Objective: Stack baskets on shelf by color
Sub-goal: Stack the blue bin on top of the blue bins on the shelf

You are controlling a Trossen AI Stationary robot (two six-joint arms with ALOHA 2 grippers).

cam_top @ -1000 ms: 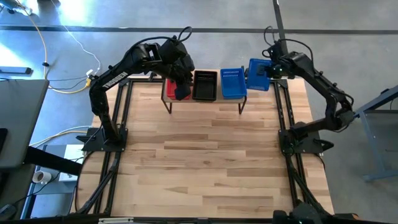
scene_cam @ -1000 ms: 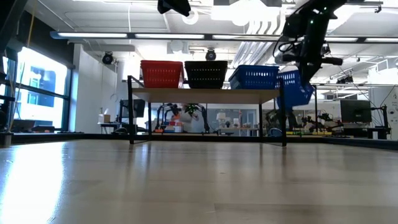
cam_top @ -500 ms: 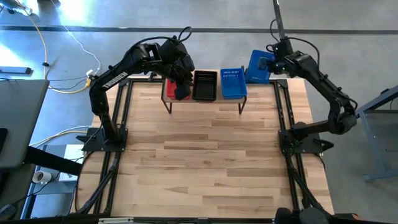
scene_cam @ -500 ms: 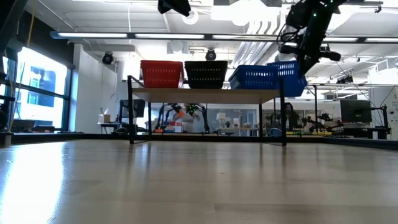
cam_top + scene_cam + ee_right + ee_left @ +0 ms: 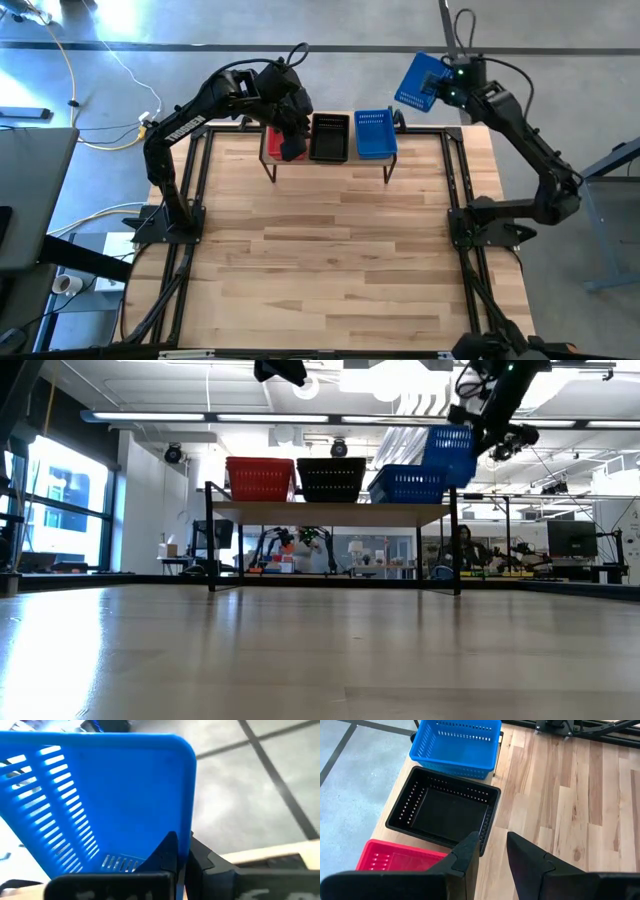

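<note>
At the high view's upper right, the right pincer (image 5: 440,90) pinches the rim of a tilted blue basket (image 5: 419,80), held in the air beyond the shelf (image 5: 330,160). On the shelf sit red (image 5: 274,141), black (image 5: 329,137) and blue (image 5: 374,133) stacks. The left pincer (image 5: 290,135) hangs over the red stack, fingers slightly spread, holding nothing.

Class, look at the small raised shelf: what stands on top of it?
On the shelf stand a red basket, a black basket and a blue basket, side by side. Whether more baskets are nested inside them cannot be seen.
</note>
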